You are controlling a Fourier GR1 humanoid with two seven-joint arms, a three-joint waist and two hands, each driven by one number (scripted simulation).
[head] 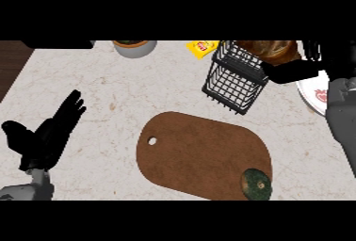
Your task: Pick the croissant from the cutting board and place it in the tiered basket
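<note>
Croissant is at the right robot hand, by the top of the tiered basket, just beyond the cutting board. Right robot hand reaches over the basket beside it; its grip cannot be told. Left robot hand rests open, left of the board. A dark green vegetable lies on the board's near corner.

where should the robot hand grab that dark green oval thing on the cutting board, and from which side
Probably from above, pinching the dark green oval vegetable across its narrow middle. It lies at the near right edge of the cutting board, long axis pointing roughly away from the robot, sides free.
</note>
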